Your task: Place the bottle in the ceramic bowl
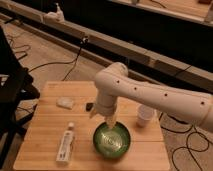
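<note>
The wooden table [45, 155] carries a green ceramic bowl [112, 141] directly beneath the gripper [102, 120], which hangs over the bowl's far rim. On the view's left of the gripper, a bottle [65, 145] lies flat near the front edge, with a small dark object [89, 106] and a pale wrapper [65, 102] farther back. A white cup [145, 116] stands on the gripper's other side.

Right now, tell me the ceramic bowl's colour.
The bowl is green, camera view; end effector hovers over it.

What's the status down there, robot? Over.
End effector over ceramic bowl. Bottle lying left of bowl, not held. White cup right of bowl, no obstruction.
</note>
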Controlling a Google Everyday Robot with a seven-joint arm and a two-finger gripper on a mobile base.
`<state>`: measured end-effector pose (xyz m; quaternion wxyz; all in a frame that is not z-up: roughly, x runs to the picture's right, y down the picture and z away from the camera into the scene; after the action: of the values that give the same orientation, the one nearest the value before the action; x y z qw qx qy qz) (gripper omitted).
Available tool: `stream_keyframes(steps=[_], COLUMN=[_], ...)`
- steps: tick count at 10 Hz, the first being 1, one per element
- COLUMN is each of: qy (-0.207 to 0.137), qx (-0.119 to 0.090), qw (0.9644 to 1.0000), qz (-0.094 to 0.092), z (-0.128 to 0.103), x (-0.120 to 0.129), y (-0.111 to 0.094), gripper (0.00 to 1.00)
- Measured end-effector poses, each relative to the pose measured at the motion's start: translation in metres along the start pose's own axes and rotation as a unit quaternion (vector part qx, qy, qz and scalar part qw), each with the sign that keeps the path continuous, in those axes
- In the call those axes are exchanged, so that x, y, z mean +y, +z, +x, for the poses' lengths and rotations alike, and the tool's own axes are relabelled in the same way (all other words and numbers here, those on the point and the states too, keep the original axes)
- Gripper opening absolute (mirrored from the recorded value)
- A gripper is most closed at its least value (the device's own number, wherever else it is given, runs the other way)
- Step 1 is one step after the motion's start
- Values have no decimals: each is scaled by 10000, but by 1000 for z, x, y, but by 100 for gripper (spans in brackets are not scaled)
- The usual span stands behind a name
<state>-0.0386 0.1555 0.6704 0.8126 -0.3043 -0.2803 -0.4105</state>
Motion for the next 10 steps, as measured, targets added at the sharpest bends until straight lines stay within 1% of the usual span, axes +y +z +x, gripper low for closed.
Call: stream_keyframes(steps=[2, 3, 4, 5, 6, 7, 9, 10], qy=[-373, -663, -928, -1214, -1435, -1743, -2042, -2059], qx=[-167, -216, -246, -299, -372, -523, -640, -655], qw=[9991, 9973, 9947, 9908, 9869, 9805, 9733, 9728], qz=[114, 246, 381, 526, 641, 746, 828, 838], z=[-14, -25, -35, -49, -62, -80, -91, -92], x=[-36, -60, -79, -99, -113, -125, -127, -127], y=[21, 31, 37, 42, 45, 48, 43, 43], gripper=[65, 65, 65, 65, 65, 65, 65, 65])
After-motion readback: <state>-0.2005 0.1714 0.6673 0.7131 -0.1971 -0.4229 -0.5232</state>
